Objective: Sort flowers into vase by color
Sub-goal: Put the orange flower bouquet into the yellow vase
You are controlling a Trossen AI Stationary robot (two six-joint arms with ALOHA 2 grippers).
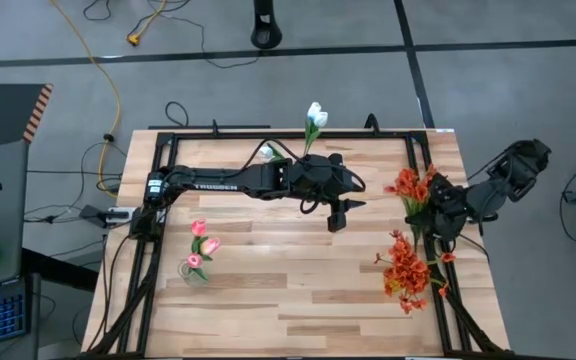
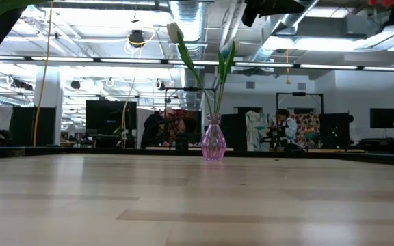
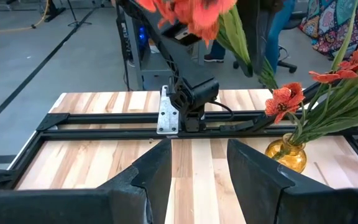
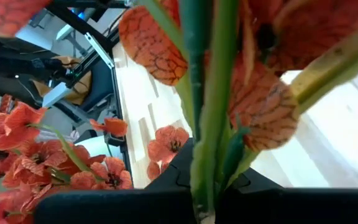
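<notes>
Gripping a red-orange flower bunch (image 1: 411, 190) by its stems, the right hand (image 1: 438, 205) hangs at the table's (image 1: 298, 290) right edge while the left hand (image 1: 340, 212) hovers mid-table, fingers spread and empty.

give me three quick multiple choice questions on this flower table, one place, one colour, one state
1. Where do the pink tulips stand?
A) the table's left part
B) its right edge
C) the floor

2. What colour is the vase holding red-orange blooms?
A) blue
B) amber
C) black

3. The left fingers are:
A) shut on a tulip
B) shut on a vase
C) open, empty

Answers:
1. A, the high view shows them at the left.
2. B, the left wrist view shows amber glass.
3. C, bare wood shows between them.
</notes>
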